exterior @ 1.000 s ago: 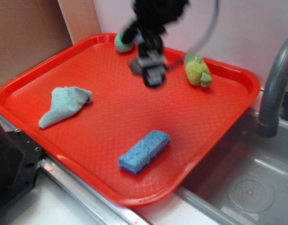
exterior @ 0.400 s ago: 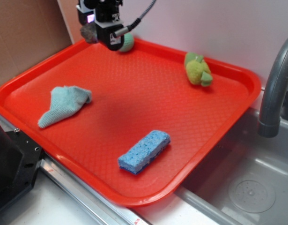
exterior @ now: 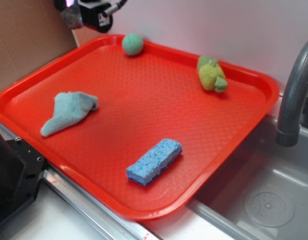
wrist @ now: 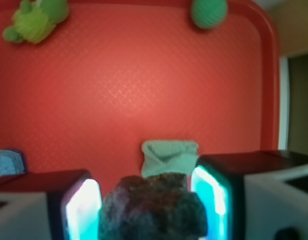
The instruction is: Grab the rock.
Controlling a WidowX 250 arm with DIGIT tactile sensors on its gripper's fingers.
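Observation:
The rock (wrist: 151, 207), dark brown and lumpy, sits between my two glowing fingers in the wrist view, and my gripper (wrist: 149, 202) is shut on it. From the exterior view the gripper (exterior: 76, 12) hangs high above the tray's far left corner, with the greyish rock (exterior: 71, 17) showing at its left side. The rock is lifted well clear of the red tray (exterior: 143, 95).
On the tray lie a green knitted ball (exterior: 132, 44), a yellow-green plush toy (exterior: 211, 74), a light blue cloth (exterior: 68, 111) and a blue sponge (exterior: 154, 161). A sink with a grey faucet (exterior: 294, 90) is on the right. Cardboard stands behind on the left.
The gripper has risen and swung left from the tray's back centre to above its far left corner, carrying the rock. The green ball is now uncovered.

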